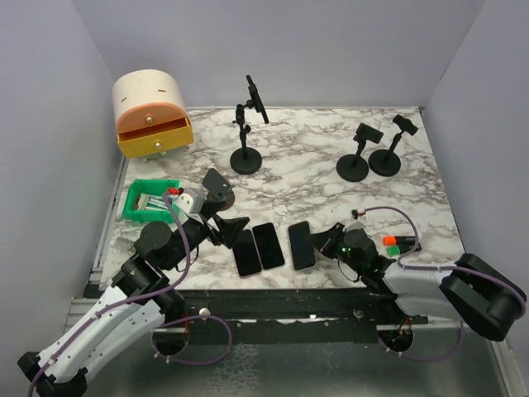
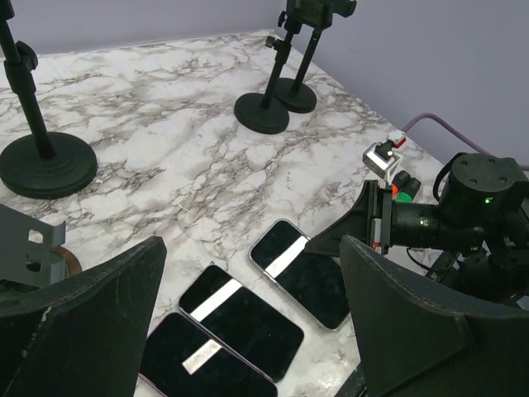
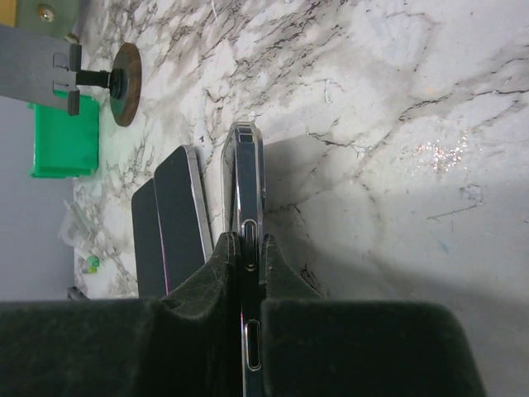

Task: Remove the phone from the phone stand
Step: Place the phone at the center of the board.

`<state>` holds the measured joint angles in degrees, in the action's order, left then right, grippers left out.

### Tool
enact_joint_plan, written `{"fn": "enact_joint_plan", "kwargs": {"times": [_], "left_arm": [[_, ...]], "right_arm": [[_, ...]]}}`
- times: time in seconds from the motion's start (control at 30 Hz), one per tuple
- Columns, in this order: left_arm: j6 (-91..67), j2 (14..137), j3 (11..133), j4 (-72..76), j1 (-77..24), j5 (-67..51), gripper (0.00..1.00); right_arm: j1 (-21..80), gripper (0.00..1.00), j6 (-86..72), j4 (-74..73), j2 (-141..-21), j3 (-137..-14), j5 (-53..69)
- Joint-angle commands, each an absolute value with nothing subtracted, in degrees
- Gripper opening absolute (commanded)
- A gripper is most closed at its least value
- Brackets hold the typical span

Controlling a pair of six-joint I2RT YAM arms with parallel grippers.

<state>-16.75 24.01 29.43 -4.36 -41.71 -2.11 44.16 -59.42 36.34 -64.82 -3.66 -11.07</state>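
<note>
Three dark phones lie side by side near the table's front edge. My right gripper is shut on the right long edge of the rightmost phone, which rests flat or almost flat on the marble. In the right wrist view the fingers pinch this phone edge-on. My left gripper is open and empty over the other two phones; they also show in the left wrist view. A black phone stand stands at the back; I cannot tell whether its dark head holds a phone.
Two more black stands with empty heads stand at the back right. A cream and orange drawer box sits at the back left, a green bin at the left edge. Red and green markers lie at the right front.
</note>
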Motion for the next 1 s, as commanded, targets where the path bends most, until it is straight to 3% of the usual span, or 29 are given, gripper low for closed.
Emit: {"fn": "enact_joint_plan", "kwargs": {"times": [0.0, 0.27, 0.43, 0.53, 0.77, 0.97], "left_arm": [[-17.1, 24.3, 28.8, -4.3, -41.7, -2.8, 0.86], [-16.8, 24.1, 29.0, -5.1, -41.8, -1.8, 0.86], [-16.2, 25.8, 29.7, -5.7, -41.8, -1.6, 0.86], [-15.8, 28.0, 30.8, -5.8, -41.7, -0.7, 0.87], [-15.8, 37.7, 35.4, -3.1, -41.7, 4.9, 0.91], [-14.7, 55.7, 47.0, -4.4, -40.6, 20.8, 0.92]], "right_arm": [[44.2, 0.00, -60.5, 40.5, -72.7, -3.4, -12.8], [44.2, 0.02, -58.8, 42.0, -83.2, -8.4, -10.0], [44.2, 0.38, -59.4, 39.0, -80.7, -6.4, -11.4], [44.2, 0.52, -57.9, 33.6, -77.1, -7.2, -12.4], [44.2, 0.64, -52.8, 19.2, -67.2, -10.9, -13.8], [44.2, 0.73, -44.1, -4.1, -50.8, -20.8, -18.4]]}}
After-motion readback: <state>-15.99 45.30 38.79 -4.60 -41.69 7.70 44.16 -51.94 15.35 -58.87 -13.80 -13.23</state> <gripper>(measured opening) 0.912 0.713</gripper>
